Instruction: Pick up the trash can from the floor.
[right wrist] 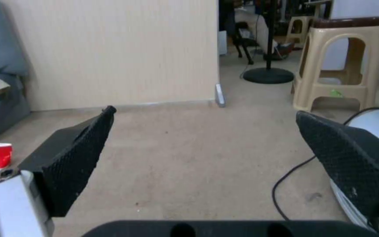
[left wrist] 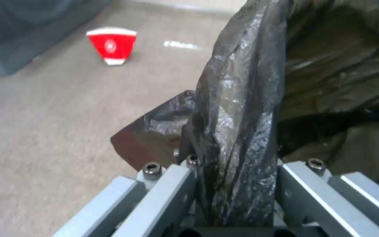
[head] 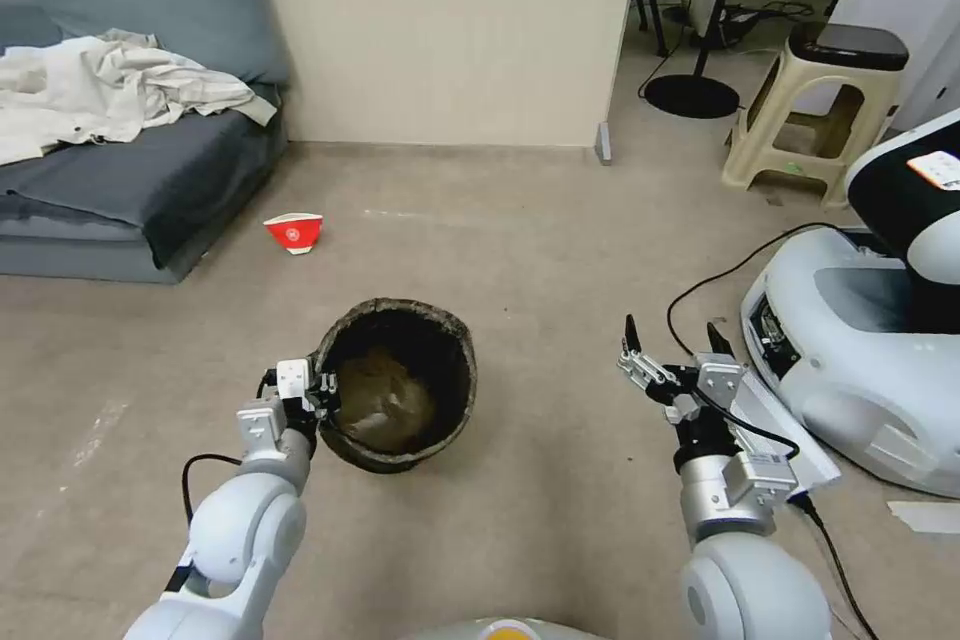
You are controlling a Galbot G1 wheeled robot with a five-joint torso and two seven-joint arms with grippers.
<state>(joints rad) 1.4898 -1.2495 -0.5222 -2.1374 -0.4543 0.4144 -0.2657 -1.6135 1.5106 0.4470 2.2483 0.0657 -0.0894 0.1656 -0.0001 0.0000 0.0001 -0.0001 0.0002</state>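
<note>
**Rim grasped, lift status unclear**

Left gripper (head: 322,392) is clamped on the near-left rim of the trash can (head: 400,395). In the left wrist view the bag-covered rim wall (left wrist: 238,131) runs straight up between the two fingers, one inside the can and one outside, pinching bag and rim together. So approach and grasp look done.

Can sits just ahead and right of that gripper, opening up, roughly level. Can't tell whether its base is off the floor (head: 560,250); no clear gap visible. Treat lift as remaining.

Right gripper (head: 677,348) hovers well right of the can, fingers spread wide, holding nothing.

Red paper bowl (head: 294,231) lies beyond the left gripper, well apart, not involved.
</note>
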